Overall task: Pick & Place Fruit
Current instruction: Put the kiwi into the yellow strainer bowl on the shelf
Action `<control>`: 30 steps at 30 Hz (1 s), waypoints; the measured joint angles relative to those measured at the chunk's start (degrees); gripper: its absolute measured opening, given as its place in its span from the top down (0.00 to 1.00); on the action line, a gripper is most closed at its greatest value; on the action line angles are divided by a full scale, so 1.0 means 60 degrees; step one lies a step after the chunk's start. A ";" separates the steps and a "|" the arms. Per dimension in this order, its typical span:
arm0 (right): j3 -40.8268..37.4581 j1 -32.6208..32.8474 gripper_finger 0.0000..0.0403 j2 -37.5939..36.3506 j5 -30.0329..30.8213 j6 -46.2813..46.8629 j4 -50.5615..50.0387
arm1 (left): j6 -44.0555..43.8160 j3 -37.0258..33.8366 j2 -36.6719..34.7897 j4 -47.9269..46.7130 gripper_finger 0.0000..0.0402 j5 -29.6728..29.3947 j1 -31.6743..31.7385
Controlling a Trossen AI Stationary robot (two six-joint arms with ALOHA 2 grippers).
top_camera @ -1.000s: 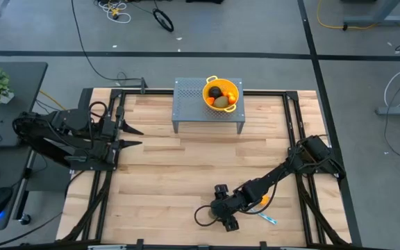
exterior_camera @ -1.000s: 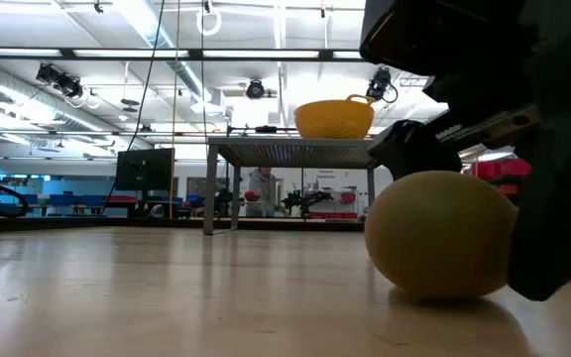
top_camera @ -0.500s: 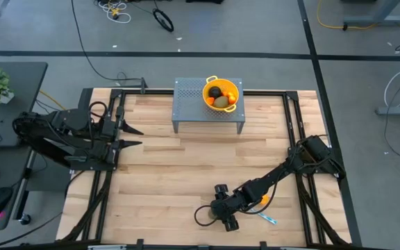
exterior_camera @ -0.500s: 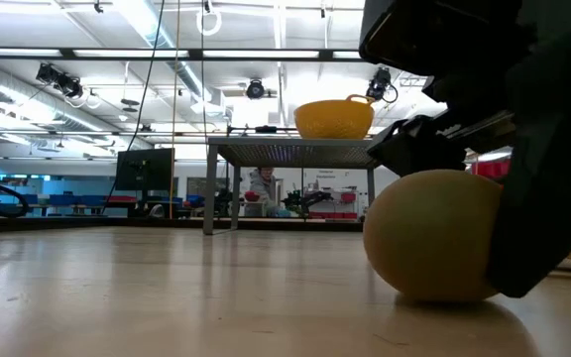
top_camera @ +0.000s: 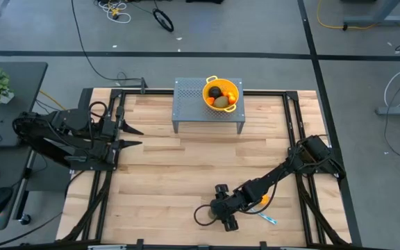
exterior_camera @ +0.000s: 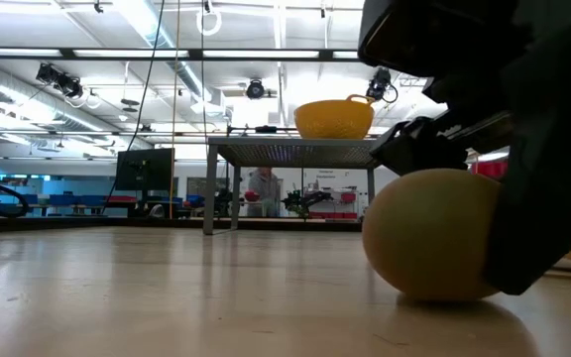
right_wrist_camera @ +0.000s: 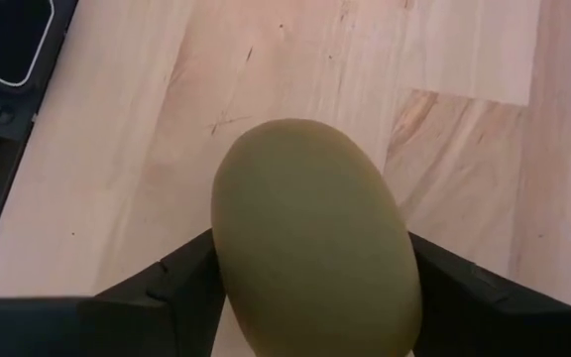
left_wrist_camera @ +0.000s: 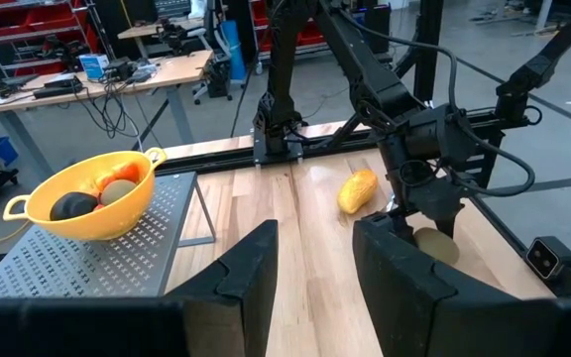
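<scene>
Pale wood planks make up the table (top_camera: 186, 173), framed by black rails, and the perforated grey metal stand (top_camera: 193, 104) at its far edge serves as the landmark. On that stand sits a round yellow colander (top_camera: 221, 94) with handles; it holds a dark ball (top_camera: 215, 92), an olive-green oval (top_camera: 221, 102) and small orange pieces (top_camera: 231, 98).

Well apart from the stand, near the table's front edge, the right gripper (right_wrist_camera: 310, 288) has both dark fingers (right_wrist_camera: 162, 288) pressed against the sides of a second olive-green oval fruit (right_wrist_camera: 310, 233), smooth and egg-shaped, which rests on the wood. Just beside it lies a larger yellow-orange oblong fruit (left_wrist_camera: 357, 189), and the slim silver-and-blue knife (top_camera: 267, 218) is beside that.

To the stand's left, over the table's left edge, the left gripper (left_wrist_camera: 310, 263) waits with its fingers apart and nothing between them.

The low and left wrist views show the gripped oval touching the tabletop, and only the low view shows a person (exterior_camera: 262, 188) far beyond the stand; only the right wrist view shows the fingers' contact on the fruit.
</scene>
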 joint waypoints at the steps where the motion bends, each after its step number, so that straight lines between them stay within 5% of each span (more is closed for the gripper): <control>1: 0.0000 0.0000 0.38 0.0000 0.0000 0.0047 -0.0002 | 0.0000 0.0000 0.0000 0.0004 0.65 0.0000 0.0000; 30: 0.0007 -0.2762 0.38 -0.2214 0.0767 0.0426 -0.0042 | -0.0876 0.0000 -0.0004 0.0219 0.65 -0.0496 0.0000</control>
